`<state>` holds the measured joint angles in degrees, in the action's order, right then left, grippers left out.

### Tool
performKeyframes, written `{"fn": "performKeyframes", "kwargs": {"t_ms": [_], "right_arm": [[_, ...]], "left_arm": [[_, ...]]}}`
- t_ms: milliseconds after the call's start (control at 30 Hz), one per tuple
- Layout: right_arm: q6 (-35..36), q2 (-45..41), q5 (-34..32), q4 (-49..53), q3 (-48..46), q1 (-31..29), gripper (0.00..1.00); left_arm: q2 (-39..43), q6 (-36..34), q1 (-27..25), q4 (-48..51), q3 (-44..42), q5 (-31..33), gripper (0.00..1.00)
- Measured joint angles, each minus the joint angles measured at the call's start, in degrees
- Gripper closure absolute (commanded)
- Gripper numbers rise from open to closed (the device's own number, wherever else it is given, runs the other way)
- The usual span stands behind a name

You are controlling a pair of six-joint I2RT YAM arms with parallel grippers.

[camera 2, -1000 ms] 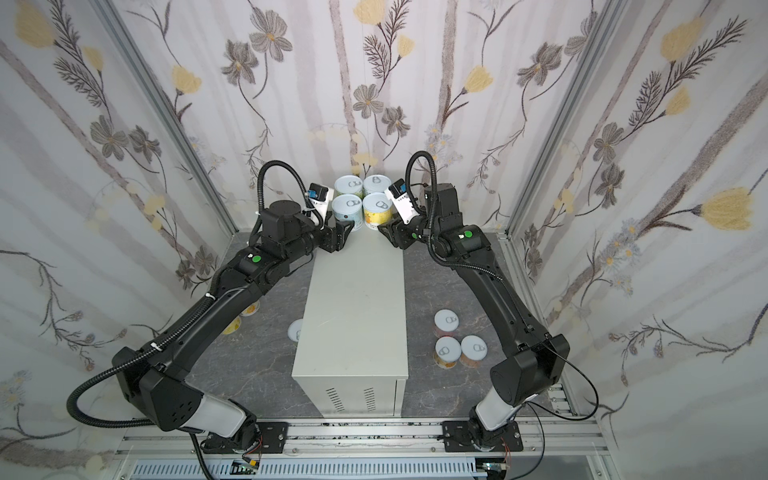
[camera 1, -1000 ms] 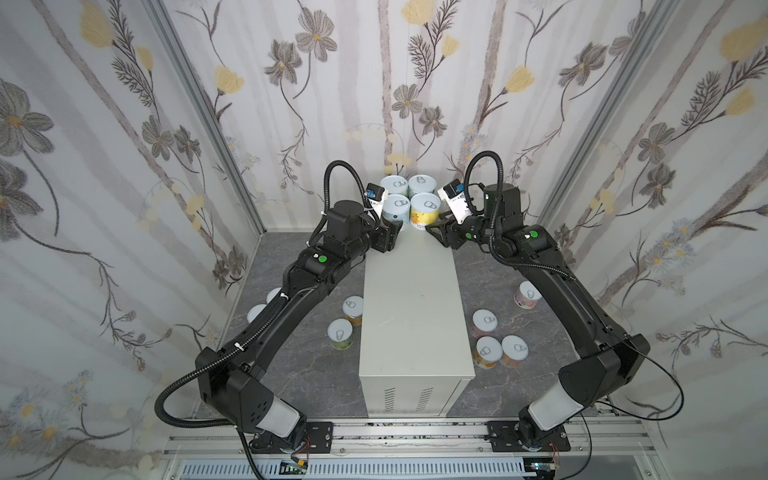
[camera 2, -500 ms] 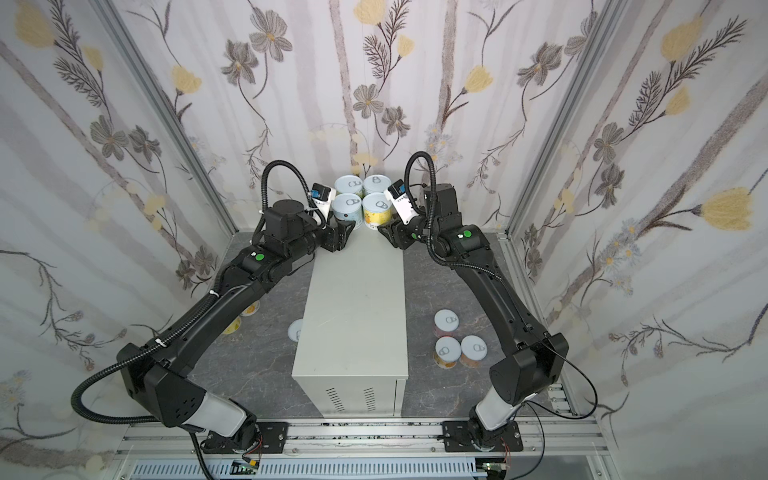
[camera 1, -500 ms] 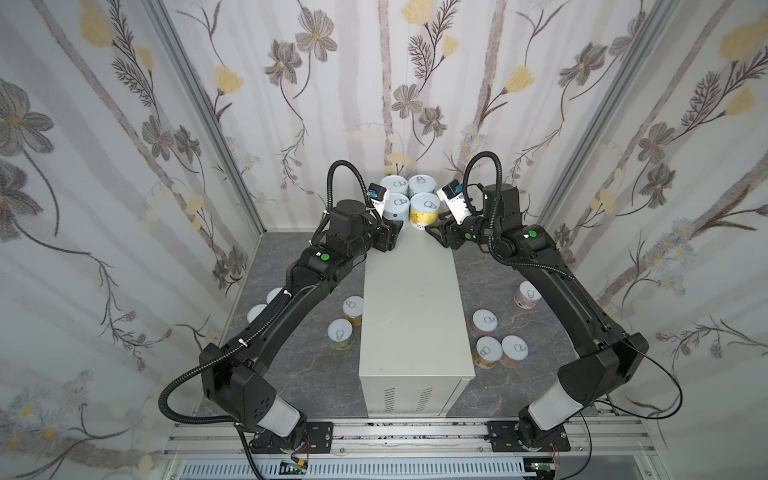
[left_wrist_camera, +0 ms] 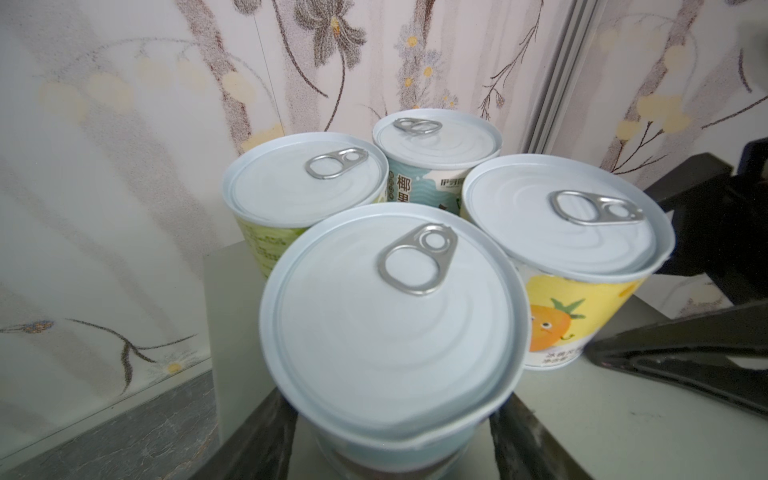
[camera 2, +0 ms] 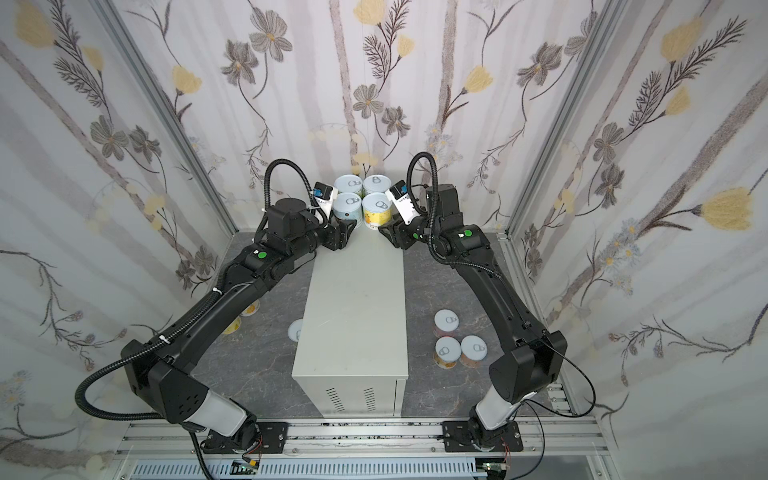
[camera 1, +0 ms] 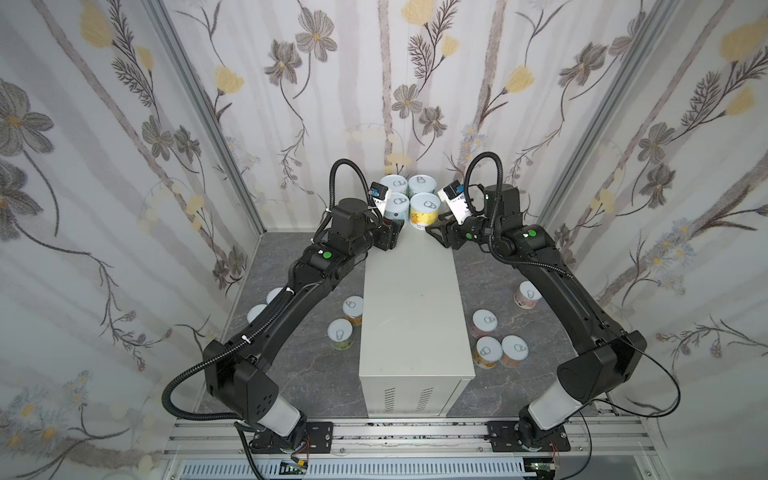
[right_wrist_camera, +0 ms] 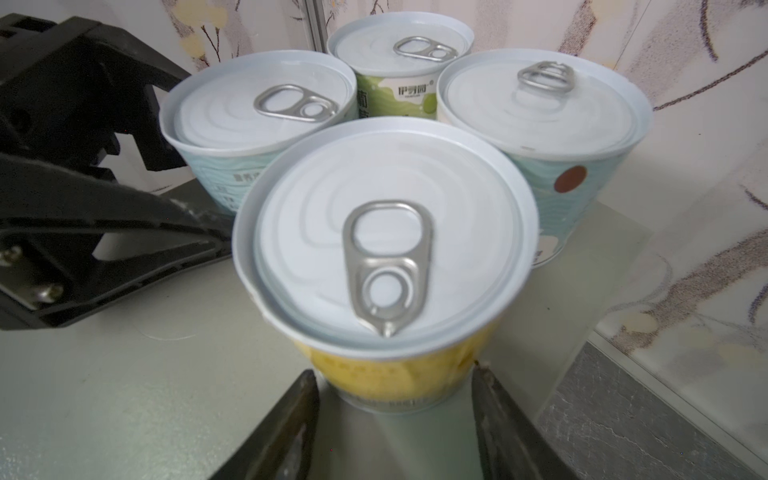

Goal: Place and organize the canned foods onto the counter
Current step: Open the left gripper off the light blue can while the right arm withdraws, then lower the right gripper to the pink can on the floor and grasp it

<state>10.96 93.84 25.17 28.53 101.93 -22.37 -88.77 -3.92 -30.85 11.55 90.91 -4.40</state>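
With jaws standing slightly apart, the left gripper (camera 1: 397,227) is straddling the upright teal can (camera 1: 395,205) directly ahead, while the right gripper (camera 1: 432,227) is flanking the neighbouring yellow can (camera 1: 424,210), clamping or not I cannot tell, at the far end of the counter (camera 1: 411,299).

counter (camera 1: 411,299): lengthwise on the floor (camera 1: 299,374), between my two arms.
far-left can (camera 1: 394,183): on the counter's far end, left side.
far-right can (camera 1: 420,182): on the counter's far end, right side.
near-left can (camera 1: 397,202): on the counter, just before the far-left can.
near-right can (camera 1: 424,206): on the counter, just before the far-right can.
left pincer (left_wrist_camera: 395,399): at the counter's left edge, a finger either side of the near-left can.
right pincer (right_wrist_camera: 393,370): at the counter's right edge, a finger either side of the near-right can.
left floor cans (camera 1: 340,332): four left of the counter, two partly under my left arm (camera 1: 291,307).
right floor cans (camera 1: 484,321): four right of the counter.
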Motion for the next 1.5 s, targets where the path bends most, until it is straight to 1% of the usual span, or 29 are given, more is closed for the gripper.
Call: {"fn": "performKeyframes", "kwargs": {"t_ms": [133, 300, 400, 500, 533, 567, 700, 800, 900, 1000, 1167, 1233, 1500], "right_arm": [[0.0, 0.0, 1.3, 0.0, -0.1, 0.6, 0.33], [0.0, -1.9, 3.1, 0.0, -1.5, 1.9, 0.22], [-0.8, -6.0, 3.9, -0.1, -4.0, 4.7, 0.15], [-2.6, -10.2, 4.7, -1.1, -8.4, 9.2, 0.09], [-3.9, -11.5, 3.9, -1.1, -10.4, 11.1, 0.06], [-4.9, -12.8, 2.2, -0.9, -12.3, 13.0, 0.01], [-10.3, -16.9, -5.5, 0.5, -19.8, 21.6, 0.0], [-15.3, -17.9, -13.4, 2.4, -24.9, 28.9, 0.0], [-19.7, -17.9, -18.5, 4.6, -29.9, 35.5, 0.0], [-22.1, -16.7, -22.5, 5.3, -33.6, 39.0, 0.0], [-22.9, -10.5, -24.2, 3.5, -36.0, 41.4, 0.0], [-22.4, -8.0, -23.5, 2.4, -35.7, 41.5, 0.0], [-21.1, 3.8, -16.2, -1.1, -30.9, 41.6, 0.0]], "left_arm": [[-0.2, 0.0, 0.0, 0.5, 0.4, 0.1, 0.23], [0.1, -0.2, 0.0, 2.3, 1.0, -0.3, 0.16], [1.2, -0.6, 0.0, 4.3, 1.4, -1.6, 0.13], [2.1, -1.0, 0.0, 6.4, 3.3, -2.4, 0.11], [2.6, -1.4, 0.1, 7.2, 3.9, -2.8, 0.1], [3.2, -1.8, 0.1, 7.9, 4.4, -3.0, 0.09], [6.2, -3.5, 0.1, 11.1, 5.2, -2.8, 0.04], [9.4, -5.1, 0.2, 12.2, 5.3, -1.5, 0.0], [12.1, -6.6, 0.8, 12.7, 5.3, -0.6, 0.0], [15.3, -8.0, 2.1, 12.3, 3.5, 0.4, 0.0], [19.0, -9.2, 3.6, 12.5, 0.6, 1.5, 0.0], [19.7, -9.5, 3.9, 12.6, 0.4, 1.9, 0.0], [20.5, -10.5, 4.8, 12.5, -0.8, 2.2, 0.0]]}}
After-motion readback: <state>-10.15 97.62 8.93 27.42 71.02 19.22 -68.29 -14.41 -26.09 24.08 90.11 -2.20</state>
